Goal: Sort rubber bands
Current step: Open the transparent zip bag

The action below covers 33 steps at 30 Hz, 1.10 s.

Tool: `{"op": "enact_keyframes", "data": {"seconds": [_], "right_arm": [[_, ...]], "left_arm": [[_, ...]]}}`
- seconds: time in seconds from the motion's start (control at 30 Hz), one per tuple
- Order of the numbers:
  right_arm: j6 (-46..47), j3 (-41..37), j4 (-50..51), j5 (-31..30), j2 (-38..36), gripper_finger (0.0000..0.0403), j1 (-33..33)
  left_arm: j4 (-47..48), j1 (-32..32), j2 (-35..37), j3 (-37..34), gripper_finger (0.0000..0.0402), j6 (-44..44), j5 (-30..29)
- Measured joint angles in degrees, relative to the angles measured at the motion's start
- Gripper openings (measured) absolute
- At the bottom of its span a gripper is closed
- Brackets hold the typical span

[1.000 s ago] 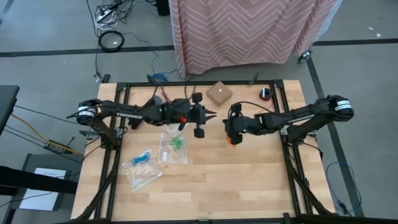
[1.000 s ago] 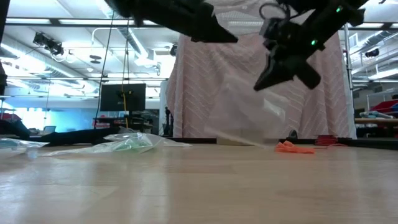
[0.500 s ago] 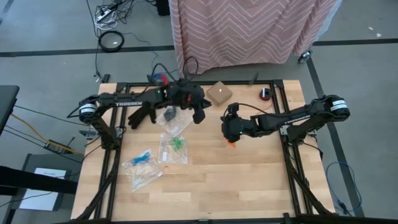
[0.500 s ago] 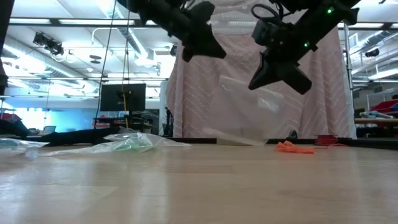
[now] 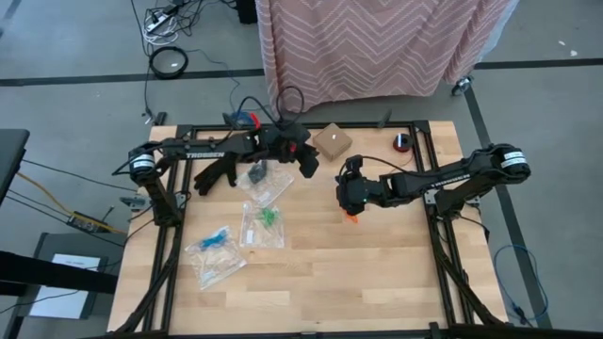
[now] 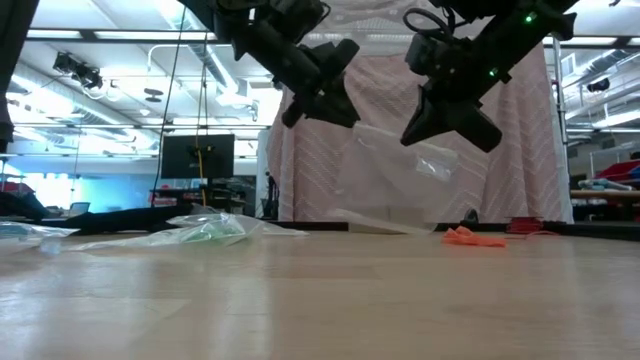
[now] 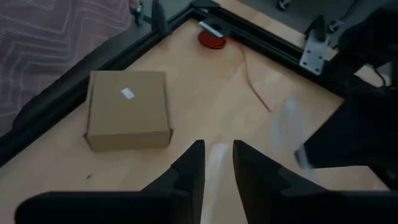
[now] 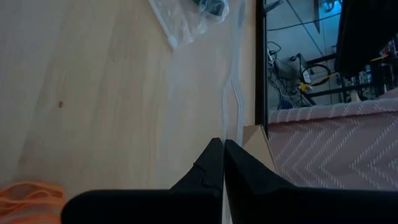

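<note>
Two filled bags [image 5: 236, 240] lie nearest; mid-desk [image 5: 330, 273], orange rubber bands [image 5: 351, 217] wait loose under the right gripper [image 5: 345, 188], fingers pinched on a clear empty bag [image 6: 420, 160]. Farther back, left gripper [image 5: 303, 162] hovers, fingers narrowly apart. Bagging orange likely comes next: the mouth needs spreading.

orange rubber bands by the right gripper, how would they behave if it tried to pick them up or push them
The orange rubber bands lie in a flat tangled heap on the table, so they are probably floppy and light. Pushed, they would likely slide or bunch rather than roll. Being thin and low, they may slip from the right gripper, and several might lift together.
</note>
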State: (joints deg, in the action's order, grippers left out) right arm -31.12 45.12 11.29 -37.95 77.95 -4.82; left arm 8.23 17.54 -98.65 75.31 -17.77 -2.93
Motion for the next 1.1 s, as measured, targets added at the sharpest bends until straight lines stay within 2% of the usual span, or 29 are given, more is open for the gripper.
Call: {"op": "enact_keyframes", "data": {"seconds": [0.37, 0.47, 0.57, 0.63, 0.93, 1.1], "right_arm": [[-0.02, 0.00, 0.13, 0.00, -0.02, 0.0000, 0.00], [-0.02, 0.00, 0.13, 0.01, -0.02, 0.0000, 0.00], [-0.02, 0.00, 0.11, 0.02, -0.04, 0.0000, 0.00], [-0.02, 0.00, 0.11, 0.04, -0.04, 0.0000, 0.00], [0.00, -0.02, 0.02, 0.11, -0.04, 0.0000, 0.00], [0.02, -0.02, -0.36, 0.72, -0.07, 0.0000, 0.00]], "left_arm": [[-2.35, -0.33, -0.06, 0.00, 0.0092, 3.51, 0.96], [-2.63, 0.30, -0.09, 0.00, 0.0092, 8.31, 7.72], [-2.40, 1.39, -0.09, 0.00, 0.0097, 8.62, 19.49], [-2.42, 1.61, -0.09, 0.00, 0.0105, 9.09, 22.41], [1.36, 1.51, -1.76, 0.02, 0.0172, 14.26, 23.28], [1.79, 1.75, -4.41, -0.03, 0.0197, 8.31, 22.93]]}}
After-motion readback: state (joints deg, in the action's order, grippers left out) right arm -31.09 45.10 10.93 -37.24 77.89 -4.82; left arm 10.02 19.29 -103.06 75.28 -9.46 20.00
